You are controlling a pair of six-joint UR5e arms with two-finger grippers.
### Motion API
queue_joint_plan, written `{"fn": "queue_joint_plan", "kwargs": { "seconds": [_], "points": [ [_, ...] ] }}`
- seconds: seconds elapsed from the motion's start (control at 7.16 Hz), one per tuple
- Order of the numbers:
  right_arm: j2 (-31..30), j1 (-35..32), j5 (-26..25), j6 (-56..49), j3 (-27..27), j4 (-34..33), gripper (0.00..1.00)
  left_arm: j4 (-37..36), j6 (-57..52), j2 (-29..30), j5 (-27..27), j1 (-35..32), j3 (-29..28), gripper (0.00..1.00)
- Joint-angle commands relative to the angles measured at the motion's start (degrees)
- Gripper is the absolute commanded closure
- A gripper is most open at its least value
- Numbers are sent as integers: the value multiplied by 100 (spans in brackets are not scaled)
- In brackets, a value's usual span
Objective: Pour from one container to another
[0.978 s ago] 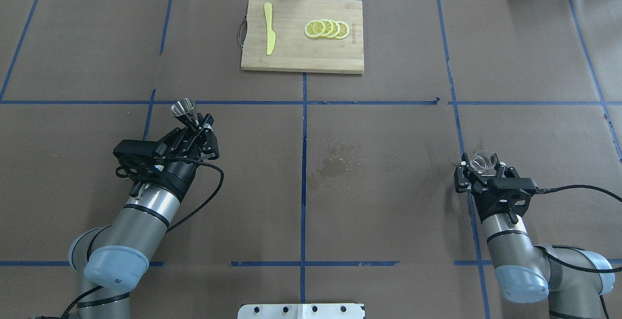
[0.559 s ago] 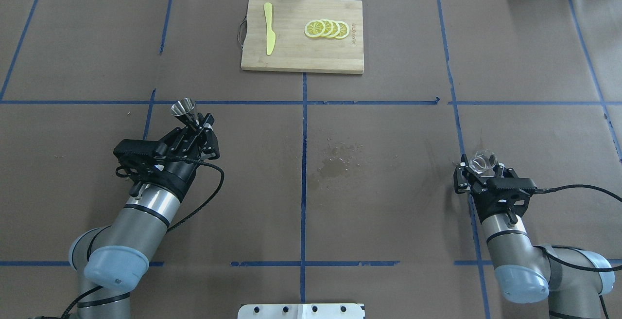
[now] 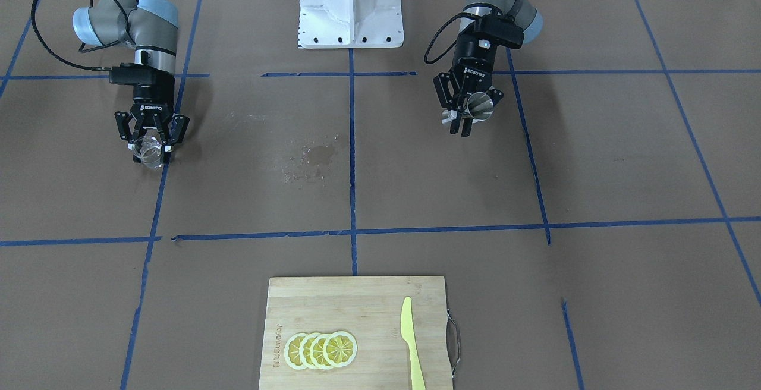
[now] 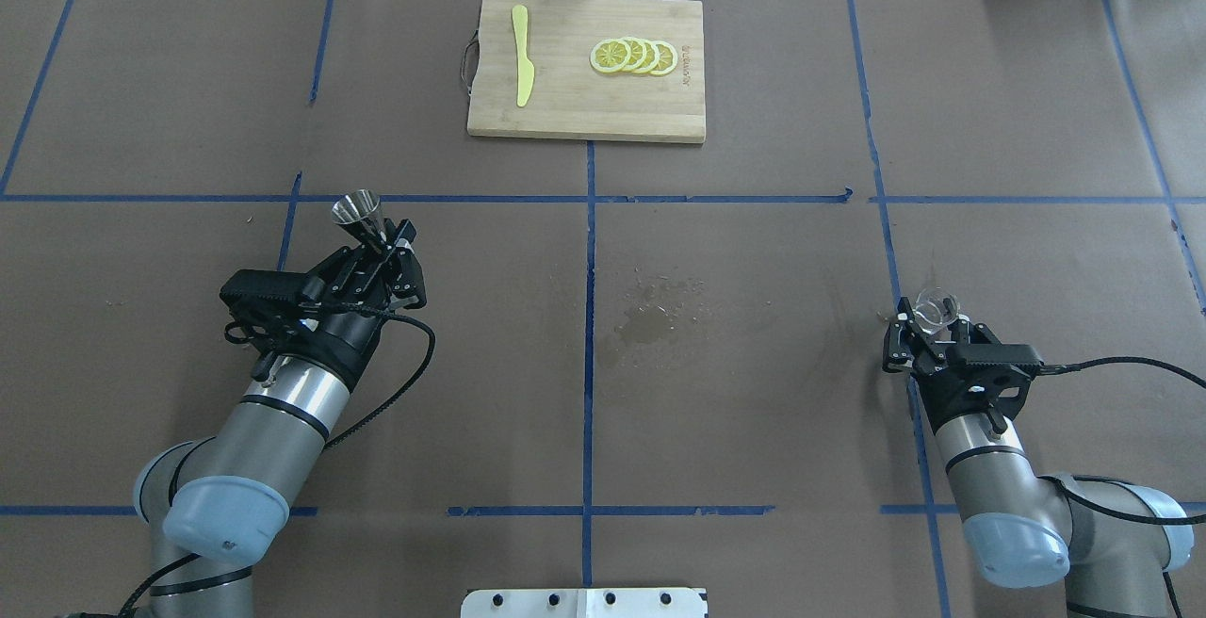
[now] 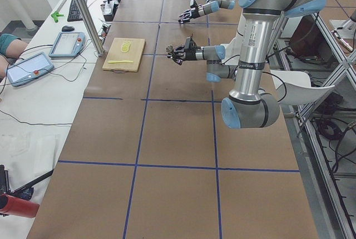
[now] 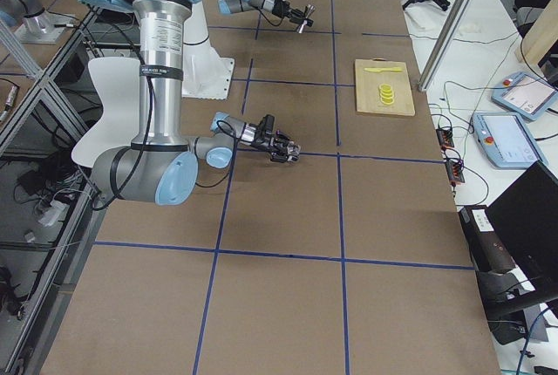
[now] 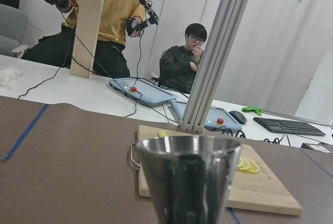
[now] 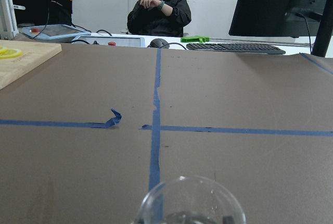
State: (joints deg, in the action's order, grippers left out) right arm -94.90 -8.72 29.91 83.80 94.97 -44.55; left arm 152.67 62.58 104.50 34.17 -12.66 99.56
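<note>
So where this one's at: the jigger is picked up, and no pouring has started as far as I can tell. The right gripper (image 4: 931, 328) has its fingers closing around the small clear glass cup (image 4: 934, 309), low over the right side of the table (image 4: 754, 430). I honestly can't tell whether the cup is resting on the surface or just off it. The wrist view shows its rim and maybe a bit of something at the bottom, but it's too murky to call. Over on the left, the left gripper (image 3: 465, 121) is clamped on the waist of the steel jigger (image 3: 479, 106), which is held up off the table with its open mouth level in the wrist view. The two are well apart, one on each side, with a damp-looking stain (image 4: 648, 321) on the paper between them. On the far side there's a cutting board (image 4: 584, 114) with a yellow knife (image 4: 521, 55) and lemon slices (image 4: 633, 56), none of it involved. So my read is that the grasping is nearly done and everything else is left: bring the cup and jigger together near the middle, get the cup's lip over the jigger's mouth, then tilt. That mouth is narrow, so the lineup is the fiddly part.
</note>
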Motion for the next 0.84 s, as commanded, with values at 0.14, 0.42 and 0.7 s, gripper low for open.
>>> {"fn": "queue_joint_plan", "kwargs": {
  "seconds": [0.14, 0.42, 0.7],
  "points": [
    [-89, -33, 138, -361, 502, 78, 100, 9, 0, 9, 11, -9, 55, 100],
    [-55, -33, 138, -1221, 846, 86, 100, 79, 17, 53, 29, 17, -15, 100],
    [24, -16, 156, -2502, 1198, 201, 100, 62, 0, 262, 299, 305, -129, 100]
  ]
}}
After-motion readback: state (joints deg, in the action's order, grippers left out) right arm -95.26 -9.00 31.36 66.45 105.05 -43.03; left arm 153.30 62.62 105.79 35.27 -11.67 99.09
